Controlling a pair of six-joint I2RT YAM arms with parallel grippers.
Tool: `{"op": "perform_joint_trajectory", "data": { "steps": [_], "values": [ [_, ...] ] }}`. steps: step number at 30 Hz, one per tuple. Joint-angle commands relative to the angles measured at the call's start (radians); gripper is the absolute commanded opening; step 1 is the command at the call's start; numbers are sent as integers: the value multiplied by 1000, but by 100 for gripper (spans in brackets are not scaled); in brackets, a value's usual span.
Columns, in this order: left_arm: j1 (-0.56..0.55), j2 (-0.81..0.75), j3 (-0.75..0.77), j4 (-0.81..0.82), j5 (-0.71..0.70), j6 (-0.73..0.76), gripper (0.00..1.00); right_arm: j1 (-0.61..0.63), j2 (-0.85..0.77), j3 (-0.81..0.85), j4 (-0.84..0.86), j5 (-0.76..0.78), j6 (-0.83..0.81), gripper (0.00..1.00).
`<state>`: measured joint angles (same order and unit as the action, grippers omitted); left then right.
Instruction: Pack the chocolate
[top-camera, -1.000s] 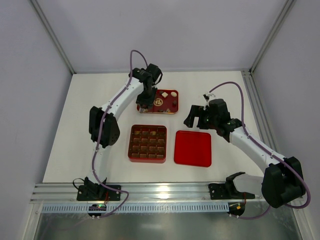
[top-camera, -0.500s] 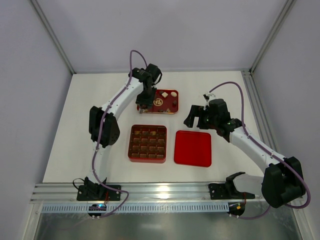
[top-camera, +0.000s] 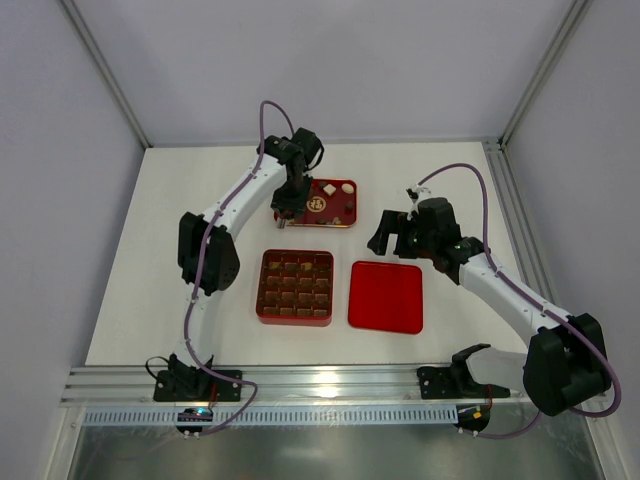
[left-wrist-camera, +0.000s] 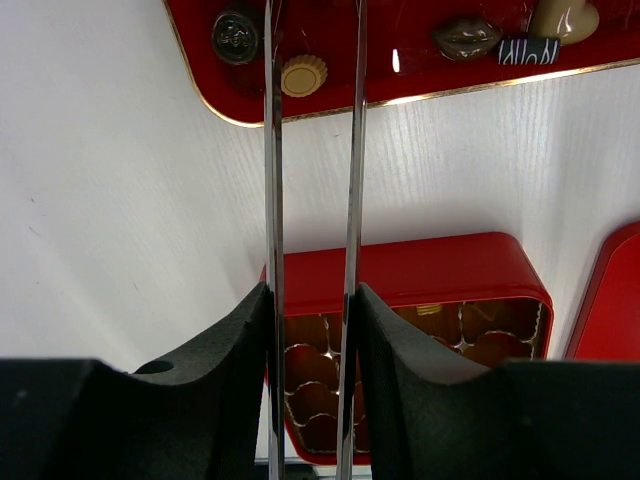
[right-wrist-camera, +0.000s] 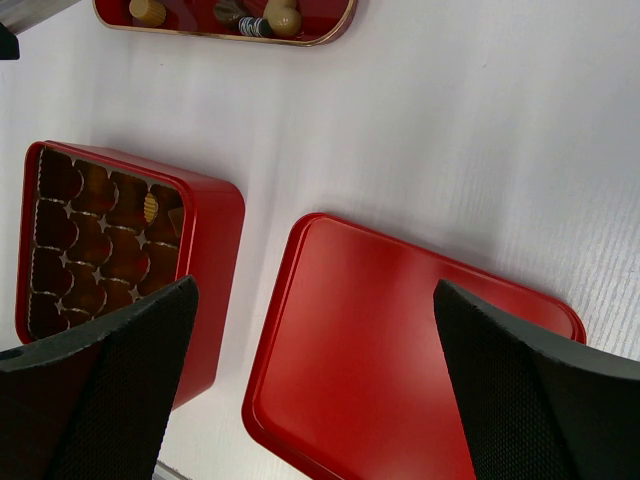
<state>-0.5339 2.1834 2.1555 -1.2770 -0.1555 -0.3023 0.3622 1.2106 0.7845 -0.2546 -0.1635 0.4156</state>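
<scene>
Hovering at the near left corner of the red tray (top-camera: 343, 222), the left gripper (top-camera: 284, 213) has its thin blades a narrow gap apart. A tan fluted piece (left-wrist-camera: 303, 75) lies loose between them, and their tips are cut off from sight. Most of the chocolate (top-camera: 318, 201) sits in that tray; one tan bit (right-wrist-camera: 150, 208) is in the box (top-camera: 262, 292). The right gripper (right-wrist-camera: 315, 390) gapes wide above the lid (top-camera: 386, 297), empty.

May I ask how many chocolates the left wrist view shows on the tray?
5: dark disc, tan fluted cup top left; dark oval, striped piece, tan heart top right; more possibly cropped.
</scene>
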Motion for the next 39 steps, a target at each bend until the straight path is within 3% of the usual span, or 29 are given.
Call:
{"op": "perform_joint_trajectory", "data": {
  "steps": [1,12,39],
  "values": [
    [6,-28,32,-13,16,5,37,-6,-16,5,34,4,-11,100],
    [6,-25,64,-24,7,3,26,-6,-16,4,34,4,-11,100],
    [5,-89,126,-39,-16,-3,25,-8,-8,-1,40,1,-8,100]
  ]
}}
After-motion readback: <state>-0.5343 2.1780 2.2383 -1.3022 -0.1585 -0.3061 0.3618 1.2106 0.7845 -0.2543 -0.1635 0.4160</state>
